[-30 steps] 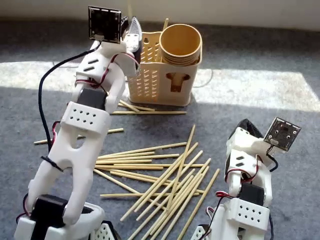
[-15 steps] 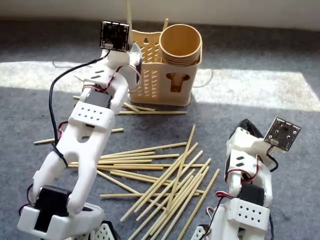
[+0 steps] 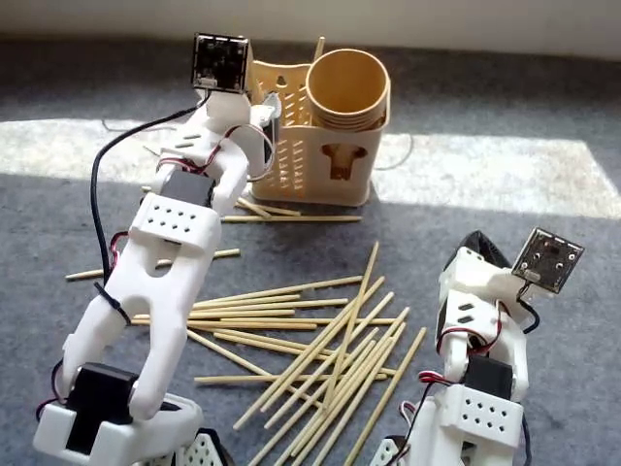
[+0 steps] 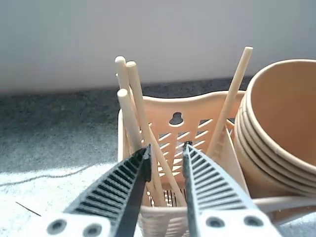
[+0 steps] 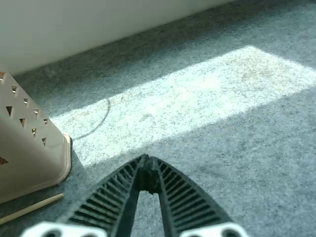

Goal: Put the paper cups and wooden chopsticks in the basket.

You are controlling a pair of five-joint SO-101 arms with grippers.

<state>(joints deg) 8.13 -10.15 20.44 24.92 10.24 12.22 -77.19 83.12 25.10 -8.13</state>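
The left gripper point(image 4: 165, 147) hovers over the basket point(image 3: 310, 183), jaws parted and holding nothing. Chopsticks point(image 4: 129, 98) stand almost upright inside it, beside stacked paper cups point(image 3: 349, 87). Loose chopsticks point(image 3: 320, 340) lie flat on the carpet point(image 3: 543, 282), mostly slanting towards the basket. The right gripper point(image 5: 148, 170) is closed and empty.

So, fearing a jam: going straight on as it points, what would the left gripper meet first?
Most likely the chopsticks standing in the basket, just beyond the tips of the left gripper, though depth is unclear.
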